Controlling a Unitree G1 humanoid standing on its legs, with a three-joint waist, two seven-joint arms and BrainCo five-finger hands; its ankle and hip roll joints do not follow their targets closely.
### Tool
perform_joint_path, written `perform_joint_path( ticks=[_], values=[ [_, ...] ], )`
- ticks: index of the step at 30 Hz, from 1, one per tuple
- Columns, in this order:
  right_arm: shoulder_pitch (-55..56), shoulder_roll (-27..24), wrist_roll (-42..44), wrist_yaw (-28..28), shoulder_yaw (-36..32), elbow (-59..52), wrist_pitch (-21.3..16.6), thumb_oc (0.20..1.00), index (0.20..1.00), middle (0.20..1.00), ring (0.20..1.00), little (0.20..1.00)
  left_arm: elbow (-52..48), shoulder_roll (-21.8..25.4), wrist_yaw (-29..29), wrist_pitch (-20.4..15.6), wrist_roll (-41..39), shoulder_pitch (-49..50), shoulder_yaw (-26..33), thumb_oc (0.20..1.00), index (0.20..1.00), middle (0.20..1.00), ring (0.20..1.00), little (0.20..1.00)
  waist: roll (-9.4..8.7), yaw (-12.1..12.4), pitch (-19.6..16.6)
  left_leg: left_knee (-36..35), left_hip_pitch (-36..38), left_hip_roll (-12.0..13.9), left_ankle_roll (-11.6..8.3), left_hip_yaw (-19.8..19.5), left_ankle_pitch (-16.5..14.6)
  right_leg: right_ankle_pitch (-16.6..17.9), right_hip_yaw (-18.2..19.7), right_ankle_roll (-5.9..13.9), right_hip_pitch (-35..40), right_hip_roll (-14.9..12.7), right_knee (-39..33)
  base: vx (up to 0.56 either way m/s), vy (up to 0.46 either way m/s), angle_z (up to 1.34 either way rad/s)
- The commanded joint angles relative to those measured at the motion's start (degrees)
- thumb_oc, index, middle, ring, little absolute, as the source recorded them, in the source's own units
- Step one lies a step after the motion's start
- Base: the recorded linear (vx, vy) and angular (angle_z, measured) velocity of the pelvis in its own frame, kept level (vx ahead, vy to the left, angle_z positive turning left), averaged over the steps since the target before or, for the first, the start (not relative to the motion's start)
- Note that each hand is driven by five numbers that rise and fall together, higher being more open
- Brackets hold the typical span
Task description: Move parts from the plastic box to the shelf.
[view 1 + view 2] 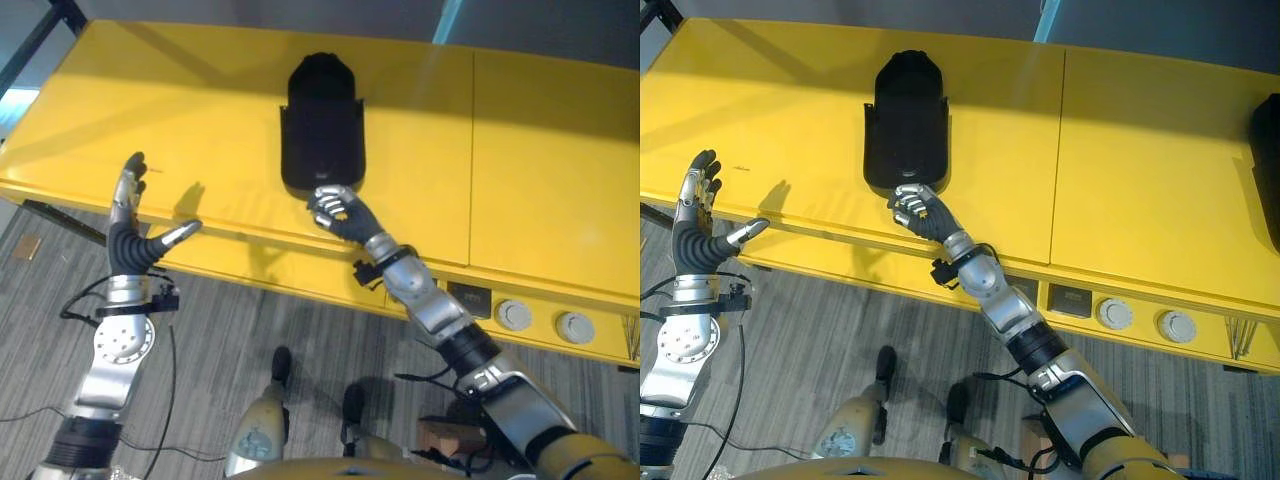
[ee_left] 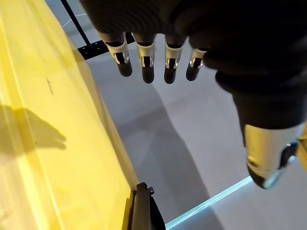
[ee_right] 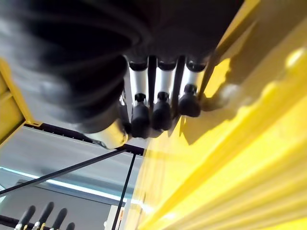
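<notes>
Left eye view: a black part lies flat on the yellow shelf, well in from the front edge. The right hand sits at the part's near end with its fingers curled, touching or just short of it; contact is hard to judge here. The left hand hovers at the shelf's front edge, fingers straight, thumb out, holding nothing. One part looks delivered, and release seems close or done. The plastic box is out of frame, so what remains cannot be counted.

Right eye view: another dark object is cut off at the shelf's far right edge, possibly an earlier-placed part.

Left wrist view: the straight fingers stand out against the grey backdrop beyond the shelf's yellow top, with nothing between them and the thumb.

Right wrist view: dark fingertips curl toward the palm above the yellow surface. No part shows inside them; the palm is hidden by the hand's cover.
</notes>
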Motion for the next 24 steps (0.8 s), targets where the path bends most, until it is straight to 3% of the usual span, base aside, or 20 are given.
perform_joint_path(
  ticks=[1,5,10,11,12,13,14,17,18,19,21,22,24],
  values=[
    [-3.29,1.83,1.57,-2.25,1.02,-0.76,-2.72,0.200,0.200,0.200,0.200,0.200,0.30,0.28,0.08,-2.95,-1.14,-2.96,-1.40,1.000,1.000,1.000,1.000,1.000,-1.22,0.64,-1.94,3.52,5.90,1.20,-2.98,3.28,-10.82,-7.33,3.38,6.14,-1.83,-1.07,5.34,0.00,0.000,0.00],
    [0.10,-0.44,2.64,-1.70,-1.34,-6.66,-3.70,0.200,0.200,0.200,0.200,0.200,-1.28,1.05,-0.59,-2.63,-0.40,-5.03,-2.65,1.000,1.000,1.000,1.000,1.000,-2.02,-0.16,-2.17,4.37,6.67,0.82,-2.48,3.38,-12.03,-7.48,3.71,6.58,-0.80,-1.46,5.67,-0.01,0.052,-0.01],
    [12.66,-5.35,7.26,0.33,-11.50,-19.54,-6.67,0.200,0.200,0.200,0.200,0.200,-3.02,1.93,-1.11,-2.23,1.16,-7.17,-3.48,1.000,1.000,1.000,1.000,1.000,-3.94,-4.01,-3.61,5.99,9.23,-0.13,-1.02,4.62,-14.66,-7.37,4.94,7.72,1.42,-2.55,6.48,-0.01,0.113,-0.10],
    [17.84,-6.18,8.34,1.10,-15.78,-23.35,-7.62,1.000,1.000,1.000,1.000,1.000,-3.60,1.74,-1.48,-1.95,1.40,-7.35,-3.19,1.000,1.000,1.000,1.000,1.000,-4.63,-6.05,-4.32,6.67,10.39,-0.50,-0.58,5.76,-15.62,-7.24,5.71,8.37,2.17,-2.84,6.87,0.01,0.122,-0.27],
    [18.25,-6.20,8.40,1.21,-15.98,-23.72,-7.47,1.000,1.000,1.000,1.000,1.000,-3.62,1.74,-1.49,-1.95,1.41,-7.27,-3.32,1.000,1.000,1.000,1.000,1.000,-4.65,-5.88,-4.38,6.71,10.48,-0.52,-0.55,5.83,-15.69,-7.28,5.78,8.40,2.24,-2.86,6.87,-0.04,0.189,-0.26],
    [22.85,-6.71,9.51,2.45,-19.89,-26.86,-8.37,1.000,1.000,1.000,1.000,1.000,-4.15,1.55,-2.02,-1.76,2.06,-6.98,-2.91,1.000,1.000,1.000,1.000,1.000,-5.17,-7.91,-5.00,7.15,11.44,-0.72,-0.12,7.22,-16.42,-7.04,6.74,9.03,2.60,-3.10,7.11,-0.03,0.097,-0.47],
    [23.26,-6.73,9.59,2.57,-20.11,-27.22,-8.23,1.000,1.000,1.000,1.000,1.000,-4.16,1.53,-2.03,-1.77,2.06,-6.91,-3.04,1.000,1.000,1.000,1.000,1.000,-5.18,-7.70,-5.03,7.18,11.57,-0.74,-0.09,7.33,-16.50,-7.09,6.85,9.07,2.68,-3.12,7.13,-0.05,0.146,-0.59],
    [31.21,-7.00,9.05,3.93,-26.54,-30.90,-8.65,1.000,1.000,1.000,1.000,1.000,-5.16,1.25,-3.59,-1.43,2.36,-5.06,-1.70,1.000,1.000,1.000,1.000,1.000,-5.73,-10.69,-5.78,7.45,13.05,-0.85,0.47,9.94,-17.40,-6.36,8.70,10.34,2.72,-3.32,7.58,-0.03,0.104,-0.54],
    [31.57,-6.98,9.08,4.02,-26.69,-31.22,-8.52,1.000,1.000,1.000,1.000,1.000,-5.21,1.24,-3.65,-1.42,2.33,-4.94,-1.77,1.000,1.000,1.000,1.000,1.000,-5.74,-10.50,-5.89,7.42,13.11,-0.85,0.49,10.07,-17.42,-6.36,8.82,10.37,2.71,-3.31,7.58,-0.06,0.120,-0.47],
    [36.66,-6.86,7.55,4.64,-30.40,-31.84,-8.20,1.000,1.000,1.000,1.000,1.000,-6.02,1.52,-4.90,-1.13,3.19,-4.16,-1.12,1.000,1.000,1.000,1.000,1.000,-5.85,-12.77,-5.84,7.35,14.30,-0.72,0.74,12.07,-18.06,-6.01,10.20,11.35,2.31,-3.36,8.41,-0.09,0.103,-0.59],
    [38.31,-6.37,7.38,5.20,-31.31,-32.27,-7.87,1.000,1.000,1.000,1.000,1.000,-6.10,1.71,-5.43,-0.86,3.67,-3.62,-0.82,1.000,1.000,1.000,1.000,1.000,-6.00,-13.39,-5.97,7.08,14.35,-0.76,0.88,13.01,-17.80,-5.05,11.27,11.62,1.39,-3.22,8.81,-0.11,0.072,-0.61],
    [39.89,-4.75,8.95,6.31,-31.38,-30.47,-7.59,1.000,1.000,1.000,1.000,1.000,-5.97,2.38,-5.20,-0.52,4.82,-3.88,-0.27,1.000,1.000,1.000,1.000,1.000,-5.98,-15.08,-5.21,6.26,15.28,0.27,0.80,15.94,-17.76,-3.74,13.33,11.71,-1.69,-1.52,12.16,-0.08,0.028,-0.46],
    [40.25,-4.01,9.24,6.22,-31.30,-29.89,-7.40,1.000,1.000,1.000,1.000,1.000,-5.55,2.58,-4.97,-0.27,5.39,-3.76,0.02,1.000,1.000,1.000,1.000,1.000,-6.02,-15.52,-4.82,6.18,15.78,0.79,0.88,17.91,-17.85,-3.80,13.12,11.71,-2.96,-0.84,13.67,-0.08,0.025,-0.59]
  ],
)
